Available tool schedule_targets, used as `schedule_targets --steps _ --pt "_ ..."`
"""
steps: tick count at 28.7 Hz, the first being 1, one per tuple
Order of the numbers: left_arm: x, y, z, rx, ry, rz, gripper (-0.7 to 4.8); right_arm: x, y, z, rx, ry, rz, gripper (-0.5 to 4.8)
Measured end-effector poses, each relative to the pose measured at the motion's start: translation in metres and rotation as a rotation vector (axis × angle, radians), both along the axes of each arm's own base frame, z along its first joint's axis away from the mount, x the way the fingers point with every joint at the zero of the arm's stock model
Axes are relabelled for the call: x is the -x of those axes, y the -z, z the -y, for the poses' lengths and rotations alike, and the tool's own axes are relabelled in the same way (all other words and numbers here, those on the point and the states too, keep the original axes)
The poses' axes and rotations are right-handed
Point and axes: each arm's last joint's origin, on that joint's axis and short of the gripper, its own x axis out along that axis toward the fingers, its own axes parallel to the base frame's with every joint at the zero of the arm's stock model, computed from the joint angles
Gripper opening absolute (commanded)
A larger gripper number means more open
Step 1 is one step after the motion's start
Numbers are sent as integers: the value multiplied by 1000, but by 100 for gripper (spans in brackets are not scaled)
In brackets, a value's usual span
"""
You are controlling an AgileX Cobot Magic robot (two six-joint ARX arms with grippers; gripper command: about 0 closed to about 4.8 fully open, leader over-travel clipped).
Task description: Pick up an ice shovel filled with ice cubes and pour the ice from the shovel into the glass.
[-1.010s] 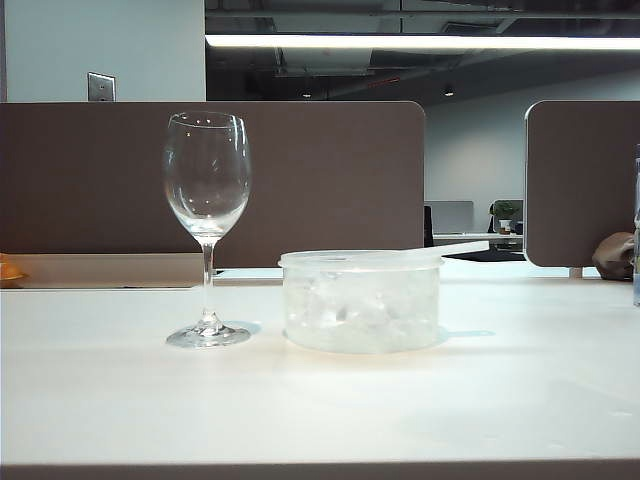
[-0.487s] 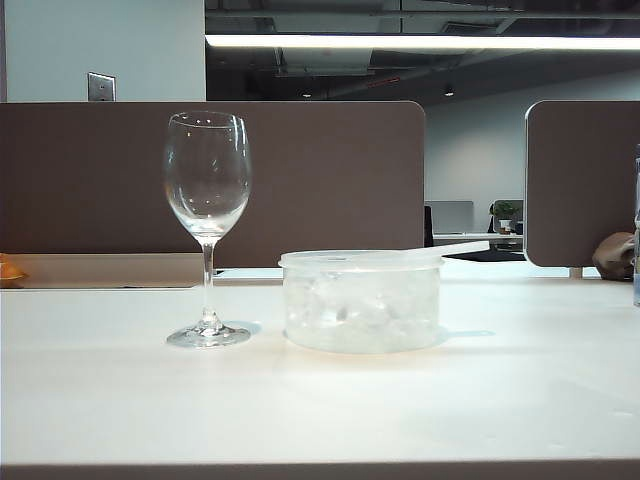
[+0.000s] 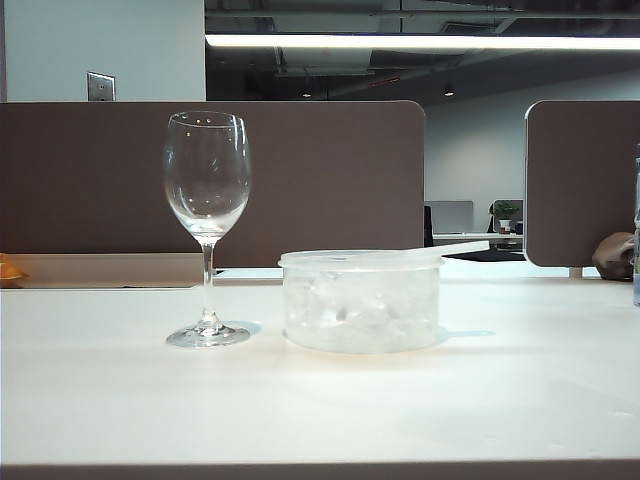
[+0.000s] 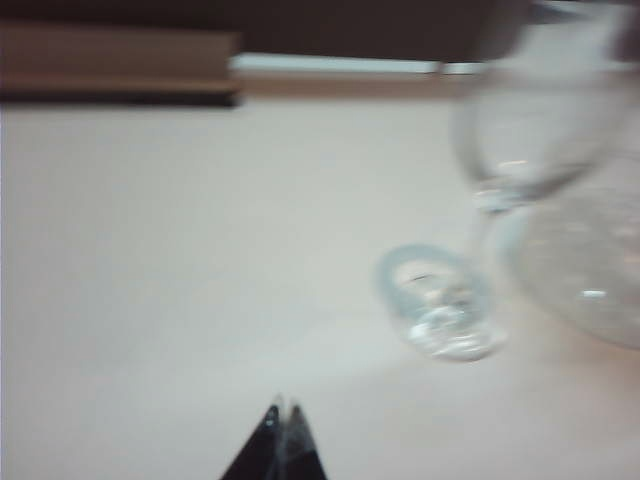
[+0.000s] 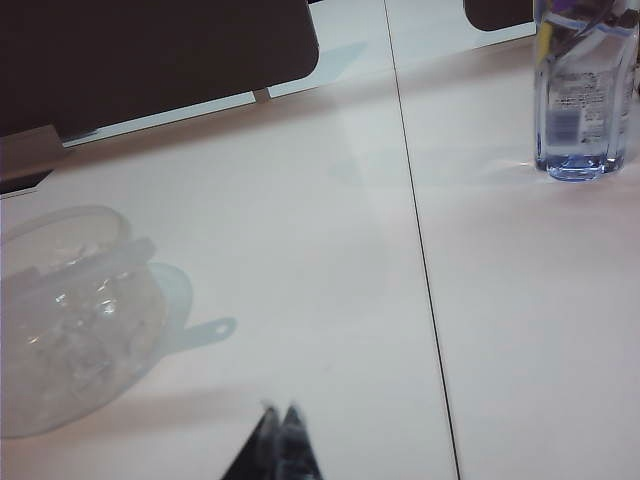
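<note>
**A:** Finger state on your two arms?

**B:** Your left gripper (image 4: 283, 412): fingers pressed together, tips meeting, nothing between them. It hangs over bare table (image 4: 180, 250), and the left wrist view is blurred. The glass (image 4: 520, 150) stands near it, its round foot (image 4: 440, 305) on the table, not touched. Your right gripper (image 5: 281, 415): fingers also closed tip to tip, empty, above the table, beside the tub (image 5: 70, 320) but apart from it.

**A:** Where's the task gear?

**B:** In the exterior view, neither gripper shows. The glass (image 3: 207, 225) is upright and empty, just left of the round translucent tub (image 3: 361, 302). The ice cubes (image 3: 350, 312) sit inside the tub. The ice shovel (image 3: 455, 248) lies across the tub's rim, handle sticking out to the right.

**A:** Surface, room?

**B:** White table (image 3: 320, 410) with a seam (image 5: 420, 250) running across it. A clear water bottle (image 5: 583, 90) stands on the far side of the seam from the tub. Brown partition panels (image 3: 330, 180) behind, strip light (image 3: 420, 42) overhead.
</note>
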Motion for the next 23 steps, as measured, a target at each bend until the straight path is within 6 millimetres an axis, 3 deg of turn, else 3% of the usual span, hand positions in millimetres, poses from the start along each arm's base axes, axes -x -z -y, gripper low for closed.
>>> schedule_targets --steps 6,23 --pt "5 -4 20 -17 203 35 30 0 0 0 0 0 0 -1" --pt "7 -1 21 21 264 -4 30 0 0 0 0 0 0 -1"
